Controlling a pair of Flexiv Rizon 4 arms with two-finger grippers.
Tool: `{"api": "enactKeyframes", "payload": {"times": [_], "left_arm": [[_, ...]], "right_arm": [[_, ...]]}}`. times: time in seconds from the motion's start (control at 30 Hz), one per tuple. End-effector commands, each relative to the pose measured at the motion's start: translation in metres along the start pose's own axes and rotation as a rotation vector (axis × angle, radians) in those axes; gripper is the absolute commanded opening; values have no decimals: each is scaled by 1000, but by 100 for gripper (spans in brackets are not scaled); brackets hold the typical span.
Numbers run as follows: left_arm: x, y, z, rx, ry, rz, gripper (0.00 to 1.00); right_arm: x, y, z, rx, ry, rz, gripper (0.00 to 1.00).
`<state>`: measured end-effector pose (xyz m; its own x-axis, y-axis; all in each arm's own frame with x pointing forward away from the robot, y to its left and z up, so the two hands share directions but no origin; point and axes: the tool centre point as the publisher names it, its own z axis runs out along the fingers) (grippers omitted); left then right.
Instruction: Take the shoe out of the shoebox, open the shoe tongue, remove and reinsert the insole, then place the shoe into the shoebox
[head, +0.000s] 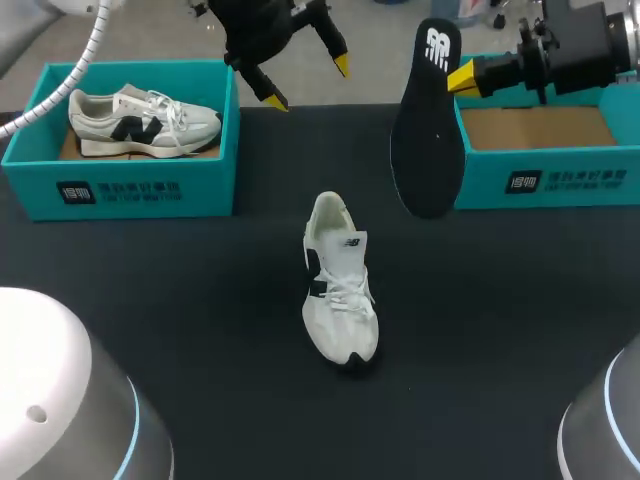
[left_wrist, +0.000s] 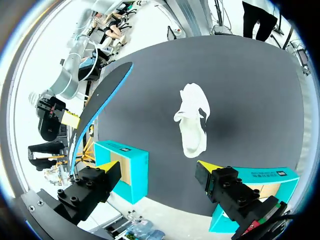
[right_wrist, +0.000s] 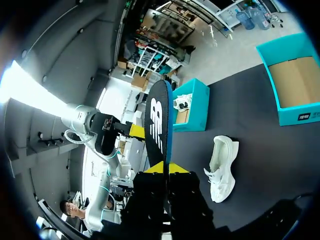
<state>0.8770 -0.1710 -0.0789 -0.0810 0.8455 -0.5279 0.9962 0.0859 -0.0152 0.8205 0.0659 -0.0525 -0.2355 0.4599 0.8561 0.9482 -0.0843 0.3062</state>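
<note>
Pinching flat black insole (head: 428, 150) | right hand (head: 460, 77) | white laced shoe (head: 340, 295) upright

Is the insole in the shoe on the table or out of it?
Out. The right gripper is shut on the black insole, holding it in the air, apart from the white shoe on the table.

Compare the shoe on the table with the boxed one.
The table shoe stands on the black table, toe toward the near edge; the boxed shoe sits in the left shoebox, toe pointing right. The table shoe looks whiter; the boxed shoe shows more black. Both have white laces.
</note>
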Motion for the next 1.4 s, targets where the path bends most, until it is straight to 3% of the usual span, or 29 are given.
{"api": "enactKeyframes", "payload": {"times": [0.03,0.4,0.53,0.93,1.2,1.4], "left_arm": [[5,-2,3,-4,-235,3,100],[5,-2,3,-4,-235,3,100],[0,-6,-1,-23,-324,21,100],[-13,-24,-19,-4,-588,116,100],[-18,-29,-25,5,-731,152,100],[-20,-31,-28,7,-763,150,100]], "right_arm": [[0,1,1,0,-2,2,0],[0,1,1,0,-2,2,0],[2,12,1,0,3,44,0],[7,53,12,160,15,181,0],[15,66,22,294,14,294,0],[19,71,30,303,16,312,0]]}}
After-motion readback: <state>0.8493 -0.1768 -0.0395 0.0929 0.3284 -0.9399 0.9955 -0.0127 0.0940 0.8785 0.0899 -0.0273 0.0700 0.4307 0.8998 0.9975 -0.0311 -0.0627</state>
